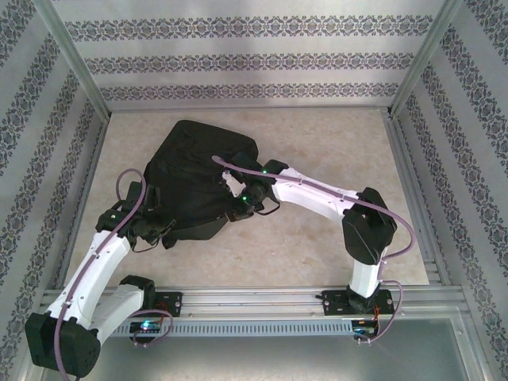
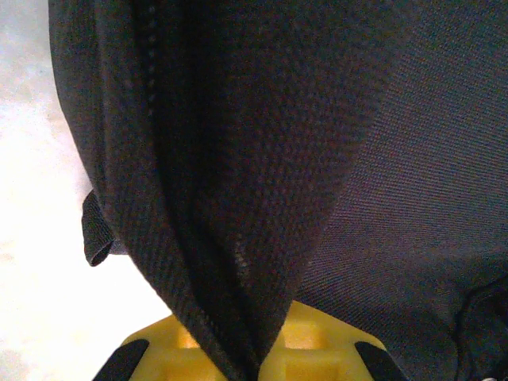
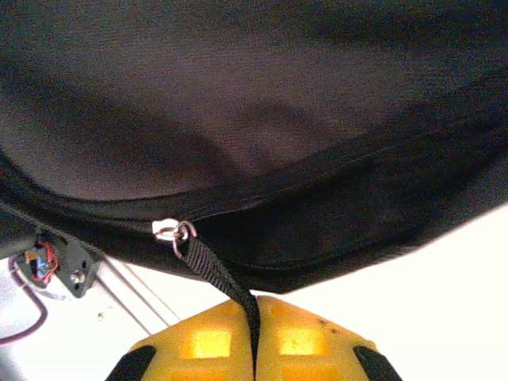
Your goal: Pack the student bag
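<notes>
Centrally lies a floppy black fabric backpack (image 1: pixel 197 175). Left gripper (image 2: pixel 248 363) pinches its fabric; right gripper (image 3: pixel 255 337) clamps its black zipper strap (image 3: pixel 213 268).

Tabletop (image 1: pixel 333 238): beige, stone-mottled surface.
Wall panels (image 1: pixel 254 59): white with grey ornamental bands, standing along the far, left and right edges.
Aluminium posts (image 1: pixel 75 59): at both far corners.
Aluminium rail (image 1: pixel 254 298): along the near edge.
Slotted cable duct (image 1: pixel 254 326): beside the rail.

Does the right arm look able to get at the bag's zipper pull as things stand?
Likely yes: the right gripper is shut on the black pull strap that hangs from the silver zipper slider on the bag, with nothing between them.
</notes>
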Tool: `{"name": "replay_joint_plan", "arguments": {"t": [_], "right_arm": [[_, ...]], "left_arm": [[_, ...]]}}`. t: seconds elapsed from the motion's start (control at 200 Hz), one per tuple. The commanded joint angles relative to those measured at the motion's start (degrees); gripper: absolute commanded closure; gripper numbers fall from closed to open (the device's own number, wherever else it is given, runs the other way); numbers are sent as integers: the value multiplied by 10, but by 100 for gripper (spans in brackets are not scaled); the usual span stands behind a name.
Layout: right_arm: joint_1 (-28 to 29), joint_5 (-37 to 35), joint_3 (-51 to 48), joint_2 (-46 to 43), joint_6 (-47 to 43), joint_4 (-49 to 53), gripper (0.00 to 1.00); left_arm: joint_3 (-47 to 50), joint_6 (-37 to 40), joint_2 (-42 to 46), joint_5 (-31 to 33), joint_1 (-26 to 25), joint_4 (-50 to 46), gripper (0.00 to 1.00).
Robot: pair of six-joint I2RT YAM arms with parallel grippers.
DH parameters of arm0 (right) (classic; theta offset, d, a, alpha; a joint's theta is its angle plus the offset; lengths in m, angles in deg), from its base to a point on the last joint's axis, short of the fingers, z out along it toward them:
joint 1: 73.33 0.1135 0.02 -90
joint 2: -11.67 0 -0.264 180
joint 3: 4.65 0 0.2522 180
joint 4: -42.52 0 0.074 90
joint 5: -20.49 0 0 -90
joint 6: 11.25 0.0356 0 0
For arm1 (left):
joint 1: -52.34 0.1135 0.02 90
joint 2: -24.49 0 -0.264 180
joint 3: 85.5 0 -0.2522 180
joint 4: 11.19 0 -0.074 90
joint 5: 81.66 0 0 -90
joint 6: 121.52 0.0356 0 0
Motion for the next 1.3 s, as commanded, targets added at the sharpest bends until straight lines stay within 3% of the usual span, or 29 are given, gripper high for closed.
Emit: {"name": "replay_joint_plan", "arguments": {"t": [0.0, 0.185, 0.345, 0.52, 0.764, 0.839, 0.944, 0.969, 0.999, 1.054, 1.114, 1.199, 1.299], "right_arm": [[-29, -54, 5, -25, -7, 32, 100], [-97, -90, 7, -14, 59, 2, 100], [-134, -94, -5, -12, 106, -32, 100], [-167, -134, -57, -55, 125, -37, 100], [-219, -124, -129, -117, 130, -63, 100], [-223, -121, -140, -133, 128, -66, 76], [-226, -155, -161, -173, 123, -67, 57], [-227, -161, -165, -184, 121, -67, 49], [-229, -167, -168, -196, 117, -64, 38], [-229, -178, -170, -219, 108, -61, 4], [-228, -161, -180, -249, 85, -85, 2], [-209, -186, -189, -307, 37, -110, 2], [-170, -309, -183, -368, 2, -109, 2]], "left_arm": [[-19, 24, 18, 30, 13, -19, 100], [-4, 29, 18, 1, 13, 4, 100], [9, 44, -11, -87, 1, 65, 100], [-15, 65, -68, -109, -143, 128, 100], [-30, 44, -149, -121, -268, 209, 100], [-49, 46, -171, -123, -290, 208, 100], [-72, 53, -186, -129, -313, 194, 100], [-74, 54, -187, -133, -315, 192, 95], [-76, 55, -187, -136, -317, 188, 81], [-79, 61, -184, -133, -318, 174, 43], [-84, 74, -171, -118, -318, 155, 1], [-101, 121, -142, -88, -318, 127, 0], [-144, 206, -108, -40, -317, 89, 0]]}}
